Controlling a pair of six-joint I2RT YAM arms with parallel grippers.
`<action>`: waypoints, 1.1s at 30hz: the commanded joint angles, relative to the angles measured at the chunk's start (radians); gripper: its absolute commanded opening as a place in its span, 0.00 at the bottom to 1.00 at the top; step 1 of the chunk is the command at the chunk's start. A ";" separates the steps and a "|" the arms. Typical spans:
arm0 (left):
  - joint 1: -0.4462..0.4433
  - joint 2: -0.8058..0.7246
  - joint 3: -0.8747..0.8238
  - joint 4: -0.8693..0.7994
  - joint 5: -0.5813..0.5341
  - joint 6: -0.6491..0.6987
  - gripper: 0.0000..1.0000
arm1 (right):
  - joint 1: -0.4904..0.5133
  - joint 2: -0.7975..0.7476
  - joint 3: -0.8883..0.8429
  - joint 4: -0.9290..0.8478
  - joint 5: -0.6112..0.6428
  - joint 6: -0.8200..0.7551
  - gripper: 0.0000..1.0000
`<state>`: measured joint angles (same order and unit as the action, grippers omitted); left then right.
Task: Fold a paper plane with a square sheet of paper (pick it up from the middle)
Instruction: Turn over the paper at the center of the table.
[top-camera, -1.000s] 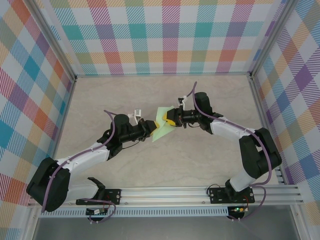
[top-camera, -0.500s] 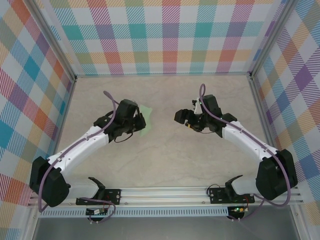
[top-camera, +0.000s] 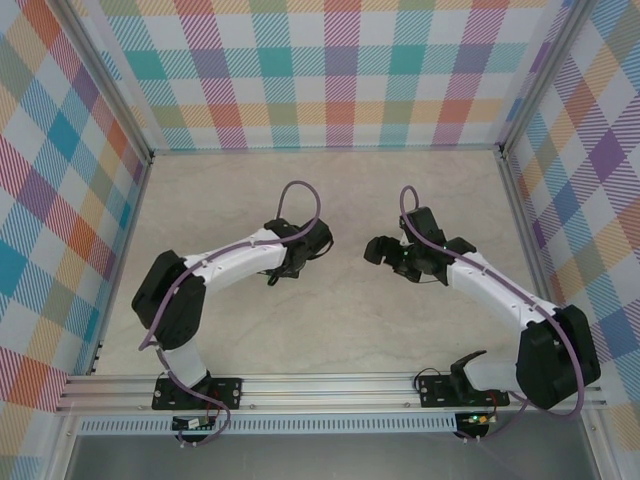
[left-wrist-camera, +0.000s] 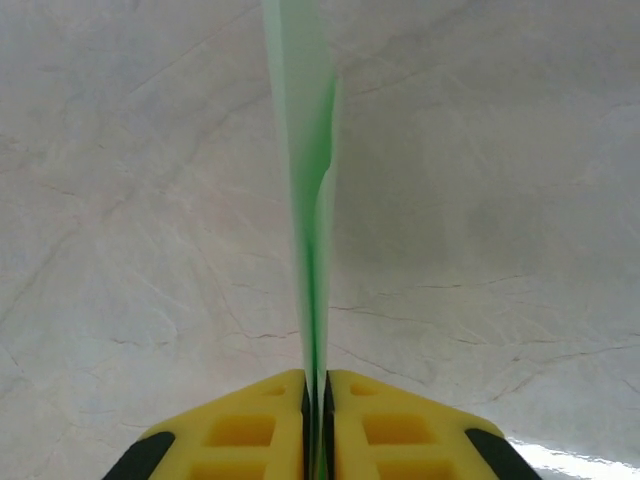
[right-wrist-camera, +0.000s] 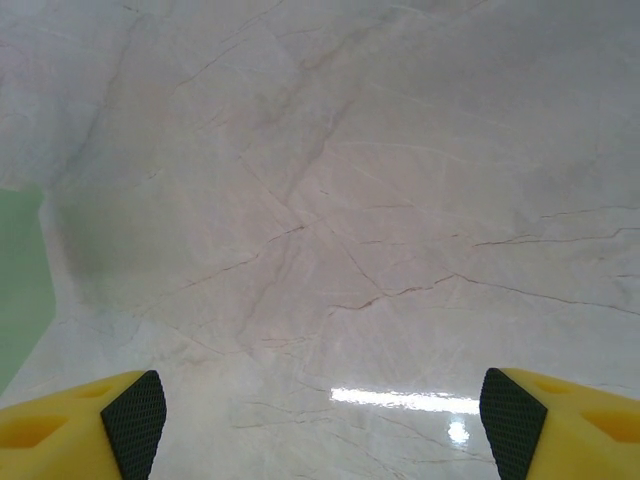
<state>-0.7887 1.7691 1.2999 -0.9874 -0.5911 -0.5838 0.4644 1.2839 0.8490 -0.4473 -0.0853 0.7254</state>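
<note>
Left gripper (left-wrist-camera: 316, 390) is clamped on the folded green paper (left-wrist-camera: 305, 150), held edge-on over the marbled table (left-wrist-camera: 500, 200) with bare surface on both sides. Right gripper (right-wrist-camera: 315, 410), well apart from it, has its fingers spread wide above open tabletop, with a pale green patch (right-wrist-camera: 20, 280) at the left edge of its wrist view.

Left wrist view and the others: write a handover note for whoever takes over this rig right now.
Left gripper: jaws shut on the pale mint-green folded paper, held edge-on above the beige marble-pattern table.
Right gripper: jaws open, nothing between them, apart from the left one.
Done: paper picked up; folded layers show edge-on.
Left: the plane shape cannot be judged from this angle, so check it and finish any missing creases.
</note>
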 joint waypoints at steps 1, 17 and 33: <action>-0.019 0.062 0.025 0.047 0.064 -0.016 0.15 | -0.006 -0.028 -0.023 -0.029 0.043 0.020 0.85; 0.081 -0.231 -0.176 0.407 0.504 -0.078 0.72 | 0.061 0.011 -0.005 0.017 0.021 -0.003 0.83; 0.525 -0.621 -0.581 0.410 0.513 -0.185 0.91 | 0.490 0.543 0.407 0.220 -0.052 0.035 0.62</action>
<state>-0.3122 1.1973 0.7498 -0.5537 -0.0879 -0.7422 0.9432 1.7725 1.2060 -0.2768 -0.0826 0.7506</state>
